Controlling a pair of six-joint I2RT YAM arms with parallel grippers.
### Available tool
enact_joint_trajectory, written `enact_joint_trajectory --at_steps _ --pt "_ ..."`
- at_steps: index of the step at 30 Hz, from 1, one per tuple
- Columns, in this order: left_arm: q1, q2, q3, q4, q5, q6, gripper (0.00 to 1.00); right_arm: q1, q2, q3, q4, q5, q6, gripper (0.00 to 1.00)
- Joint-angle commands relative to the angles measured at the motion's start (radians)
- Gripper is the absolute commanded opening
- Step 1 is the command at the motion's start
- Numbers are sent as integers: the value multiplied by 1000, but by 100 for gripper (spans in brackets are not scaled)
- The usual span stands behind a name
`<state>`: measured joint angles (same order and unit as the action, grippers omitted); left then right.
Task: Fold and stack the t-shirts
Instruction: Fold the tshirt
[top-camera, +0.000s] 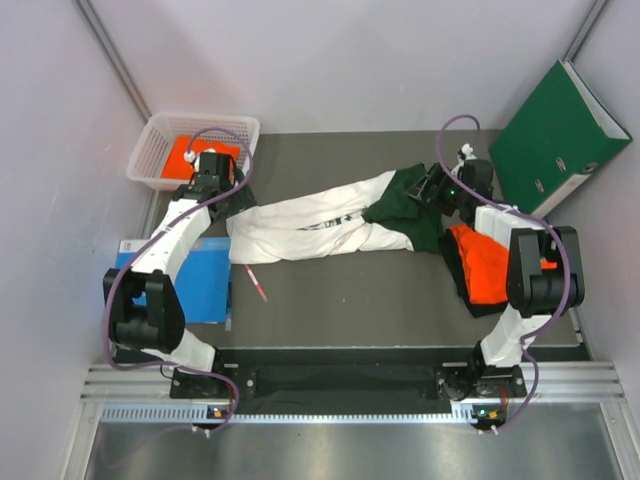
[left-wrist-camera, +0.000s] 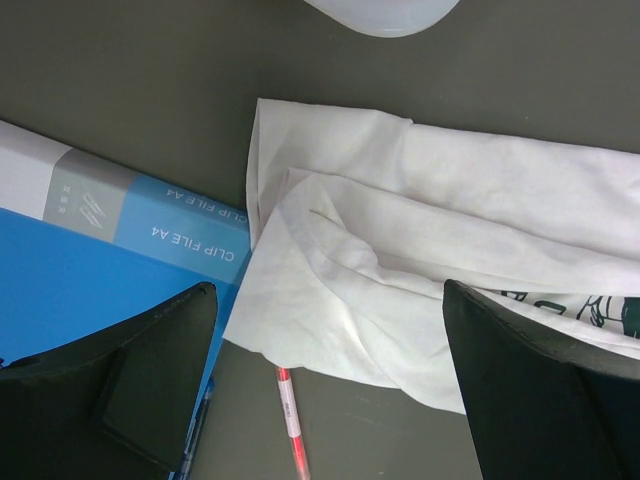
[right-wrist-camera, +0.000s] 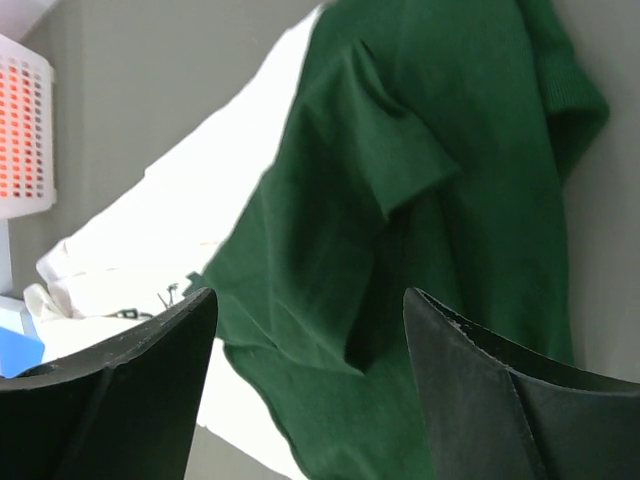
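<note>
I see my fingers (right-wrist-camera: 500, 400) as matt black plastic, the white t-shirt (left-wrist-camera: 400, 240) as soft, creased matt cloth with dark green sleeves (right-wrist-camera: 420, 180) of the same dull knit, the table (top-camera: 340, 300) as flat matt grey, the blue file (left-wrist-camera: 90, 290) as smooth card, the basket (top-camera: 148, 155) as white perforated plastic.

Blue file (left-wrist-camera: 85, 300) reads "CLIP FILE A4" twice, upside-down.

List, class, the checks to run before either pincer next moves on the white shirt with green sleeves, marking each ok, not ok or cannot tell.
1. Left pincer open, empty: ok.
2. Right pincer open, empty, over the green sleeve: ok.
3. White shirt spread flat: not ok, bunched lengthwise.
4. Red pen clear of the hem: not ok, touching it.
5. Orange shirt neatly folded: cannot tell, right arm covers it.
</note>
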<state>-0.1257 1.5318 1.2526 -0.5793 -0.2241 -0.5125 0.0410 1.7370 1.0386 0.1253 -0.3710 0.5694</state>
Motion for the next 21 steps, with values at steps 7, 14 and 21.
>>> enact_joint_trajectory --at_steps 7,14,21 --pt "0 40 -4 18 11 8 99 17 77 2 63 -77 32 46" --pt "0 47 -12 13 -14 9 99 42 108 40 140 -128 78 3" --pt "0 59 -13 15 -14 9 99 59 82 153 179 -105 73 0"
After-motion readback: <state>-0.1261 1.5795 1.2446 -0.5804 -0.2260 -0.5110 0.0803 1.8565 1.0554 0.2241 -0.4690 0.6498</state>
